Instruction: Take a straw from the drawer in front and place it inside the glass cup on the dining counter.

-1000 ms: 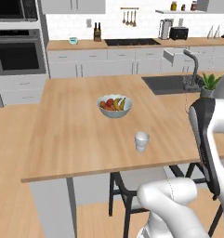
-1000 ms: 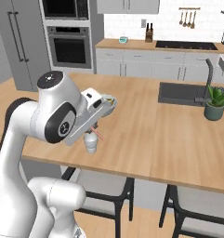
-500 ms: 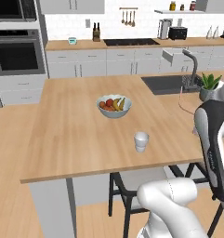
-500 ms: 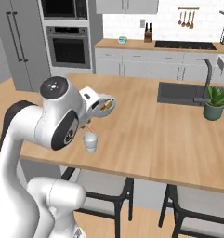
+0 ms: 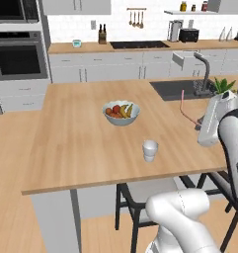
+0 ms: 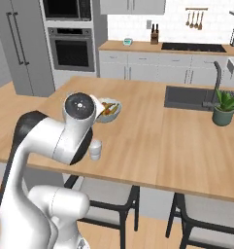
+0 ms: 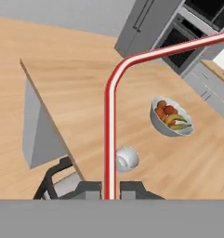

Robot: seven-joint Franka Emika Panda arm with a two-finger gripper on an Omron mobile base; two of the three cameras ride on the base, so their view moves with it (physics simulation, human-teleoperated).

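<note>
Straw (image 7: 109, 139) sits pinched between the two finger tips of the gripper (image 7: 109, 189), jaws closed on its lower end so the long straight part stands out ahead of the hand and the bent end arcs off to one side. Held that way, the free length can likely be lowered into the glass cup (image 7: 126, 158), which stands on the dining counter (image 5: 76, 143) near its front edge, just short of the fruit bowl (image 5: 121, 112). From the left base view the straw (image 5: 185, 109) hangs well to the side of the cup, above the counter, so a carry across seems needed. No brand, label or writing can be read anywhere.
</note>
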